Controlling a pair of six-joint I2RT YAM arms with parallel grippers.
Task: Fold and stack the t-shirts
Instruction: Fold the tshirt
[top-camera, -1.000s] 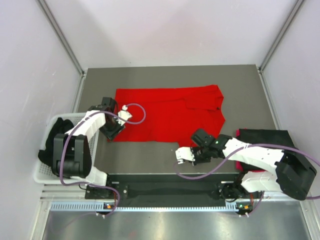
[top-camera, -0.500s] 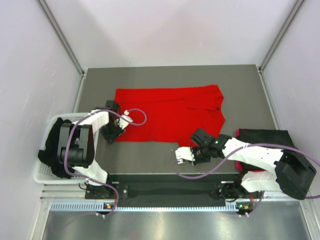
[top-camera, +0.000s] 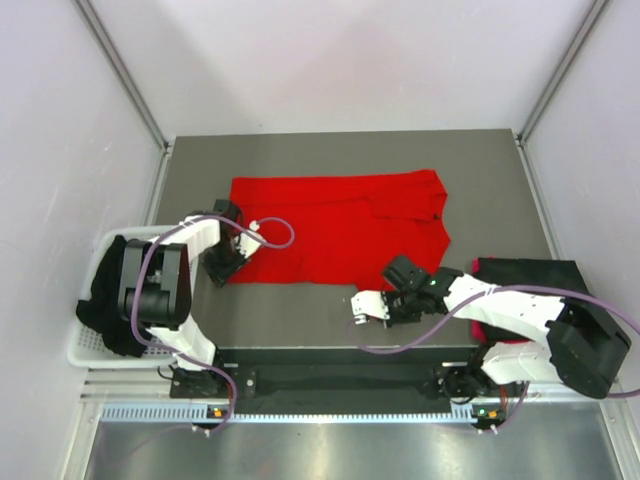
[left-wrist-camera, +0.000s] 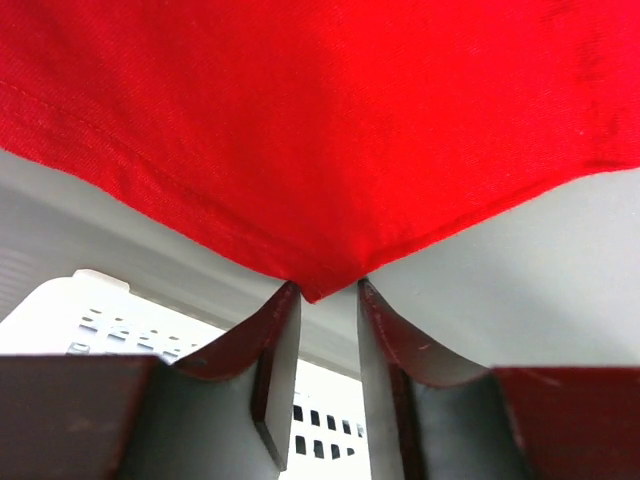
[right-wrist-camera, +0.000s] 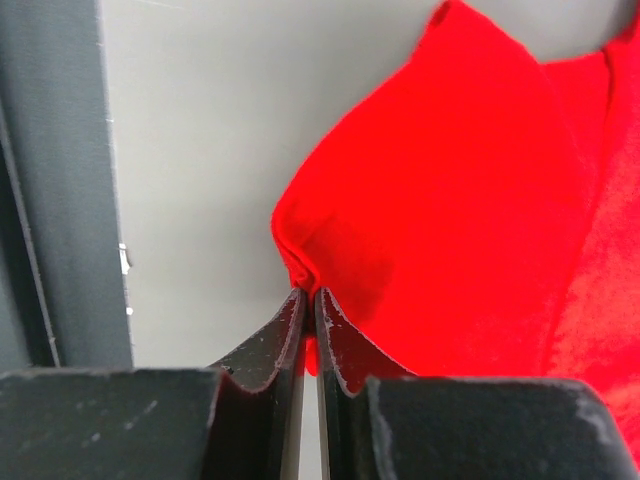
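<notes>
A bright red t-shirt (top-camera: 340, 225) lies spread flat on the grey table. My left gripper (top-camera: 226, 272) is at its near-left corner. In the left wrist view the jaws (left-wrist-camera: 322, 292) stand a little apart, with the pointed corner of the red t-shirt (left-wrist-camera: 320, 150) just reaching between the fingertips (left-wrist-camera: 283, 305). My right gripper (top-camera: 395, 280) is at the shirt's near-right corner. In the right wrist view it (right-wrist-camera: 308, 297) is shut on a bunched fold of the red t-shirt (right-wrist-camera: 470, 200). A black folded t-shirt (top-camera: 530, 275) lies at the right on a pinkish-red one (top-camera: 479, 334).
A white mesh basket (top-camera: 85, 350) stands off the table's left edge with black t-shirts (top-camera: 100, 300) in it; its rim (left-wrist-camera: 110, 315) shows behind the left fingers. The table's dark front edge (right-wrist-camera: 60, 180) runs beside the right gripper.
My left gripper has slid down to the shirt's near-left corner and its jaws have narrowed. The right gripper has stayed put, still pinching the cloth.
</notes>
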